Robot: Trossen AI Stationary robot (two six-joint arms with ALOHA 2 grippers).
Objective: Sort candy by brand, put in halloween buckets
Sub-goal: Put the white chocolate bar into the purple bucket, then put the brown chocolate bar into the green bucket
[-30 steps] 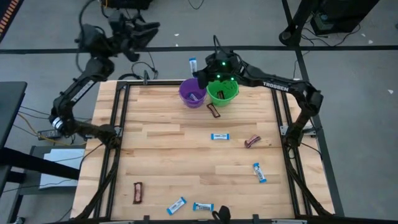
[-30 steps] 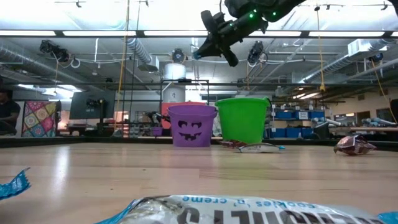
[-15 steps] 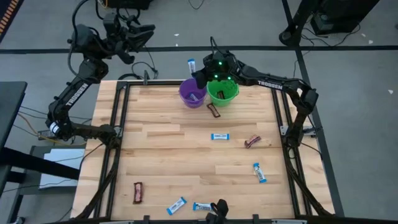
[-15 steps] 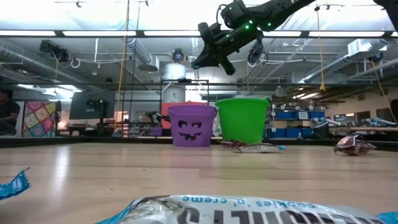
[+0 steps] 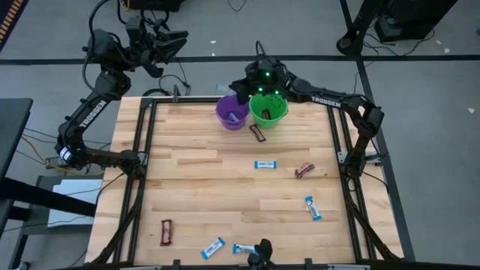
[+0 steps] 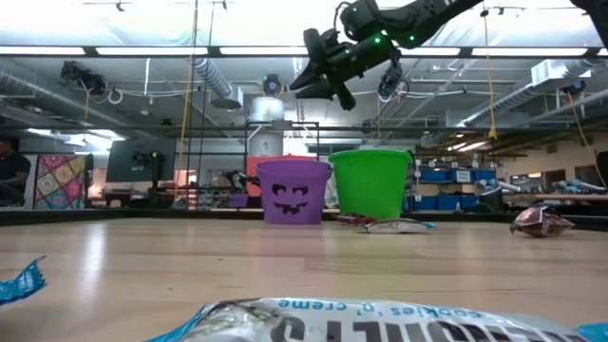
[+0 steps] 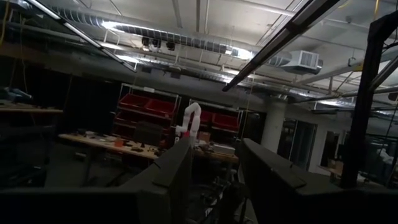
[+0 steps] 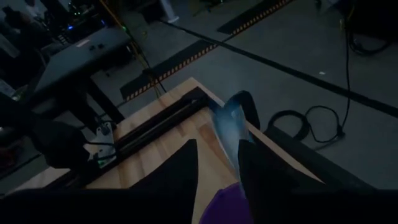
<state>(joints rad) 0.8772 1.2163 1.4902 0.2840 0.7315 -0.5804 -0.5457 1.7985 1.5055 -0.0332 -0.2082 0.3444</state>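
Observation:
My right gripper [image 5: 241,84] hangs above the far rims of the purple bucket [image 5: 232,112] and the green bucket [image 5: 268,109], which stand side by side at the table's far edge. Its fingers [image 8: 186,162] are apart. A blue-and-white candy [image 8: 229,121] shows blurred between them, over the purple bucket's rim [image 8: 225,202]. My left gripper [image 5: 161,43] is raised beyond the far left corner, open and empty. Several more candies lie flat on the table, among them a brown one [image 5: 258,133] by the buckets and a blue one [image 5: 265,164] mid-table. My right gripper has the blue-and-white candy lying lengthwise along the inner face of one finger [image 8: 252,155], pointing out past the fingertips. The candy is blurred, and I cannot tell whether the finger still touches it.
A maroon candy [image 5: 304,171] and a blue one [image 5: 313,208] lie toward the right. A brown one [image 5: 166,232] and two blue ones [image 5: 214,247] [image 5: 241,249] lie near the front edge. A black rail frame [image 5: 142,150] borders the tabletop.
My right gripper has opened above the purple bucket and has barely shifted. The candy's blue-white end, which stuck out past the fingertips beyond the far edge in the high view, now shows only faintly there.

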